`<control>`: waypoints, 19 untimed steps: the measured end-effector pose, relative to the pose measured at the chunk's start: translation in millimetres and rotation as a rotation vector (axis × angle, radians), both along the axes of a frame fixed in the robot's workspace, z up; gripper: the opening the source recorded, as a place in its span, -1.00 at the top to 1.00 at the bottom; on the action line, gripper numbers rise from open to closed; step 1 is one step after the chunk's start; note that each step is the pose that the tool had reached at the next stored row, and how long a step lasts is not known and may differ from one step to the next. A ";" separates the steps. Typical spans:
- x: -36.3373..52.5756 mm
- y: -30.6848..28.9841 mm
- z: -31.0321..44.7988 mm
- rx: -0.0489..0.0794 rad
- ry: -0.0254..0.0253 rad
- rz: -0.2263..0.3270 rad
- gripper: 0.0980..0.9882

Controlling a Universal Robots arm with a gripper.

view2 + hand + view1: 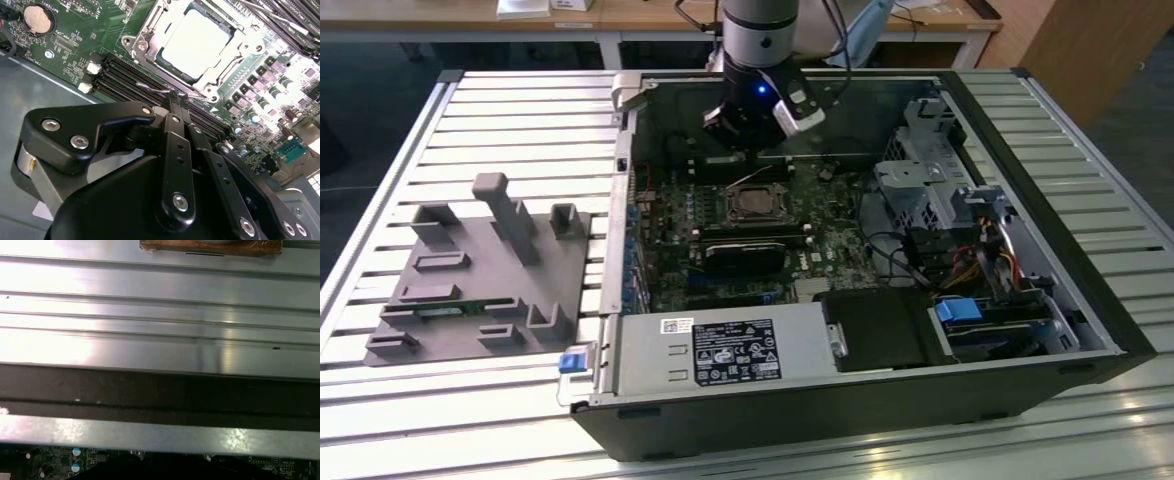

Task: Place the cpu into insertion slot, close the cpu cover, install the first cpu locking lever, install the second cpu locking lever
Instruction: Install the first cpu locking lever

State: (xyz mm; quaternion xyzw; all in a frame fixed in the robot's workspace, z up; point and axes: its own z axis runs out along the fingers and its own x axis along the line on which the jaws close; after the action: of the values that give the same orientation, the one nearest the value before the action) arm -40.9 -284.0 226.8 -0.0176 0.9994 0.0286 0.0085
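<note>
One black pincer (pixel 176 100) is seen closed on a thin wire locking lever (pixel 157 90) just beside the silvery square cpu cover (pixel 226 65), which is shut over the dull silver cpu (pixel 197 42). A lever-locking step is judged in hand; hooking under its catch is called for.

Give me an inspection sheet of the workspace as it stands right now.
Surface: ribbed metal table carrying an open computer case.
Job's things: chip sits in its socket; cover frame lies down around it; thin wire lever beside the socket, at the fingertips.
Clutter: grey holder block on the exterior view's left.
Gripper: gripper shut, tips at the lever.
Cables: bundle on the case's right.
Surroundings: wooden desk behind.
</note>
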 end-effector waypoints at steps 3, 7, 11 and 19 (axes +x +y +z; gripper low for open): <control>1.0 0.2 -0.7 0.000 0.0000 0.000 0.98; 2.8 1.4 -1.9 0.000 0.0000 0.000 0.98; 4.5 2.3 -3.6 0.000 0.0000 0.000 0.98; 7.3 2.6 -6.2 0.000 0.0000 -0.002 0.98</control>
State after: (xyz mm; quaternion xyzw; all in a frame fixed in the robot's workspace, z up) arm -33.6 -281.4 220.7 -0.0168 0.9994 0.0286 0.0085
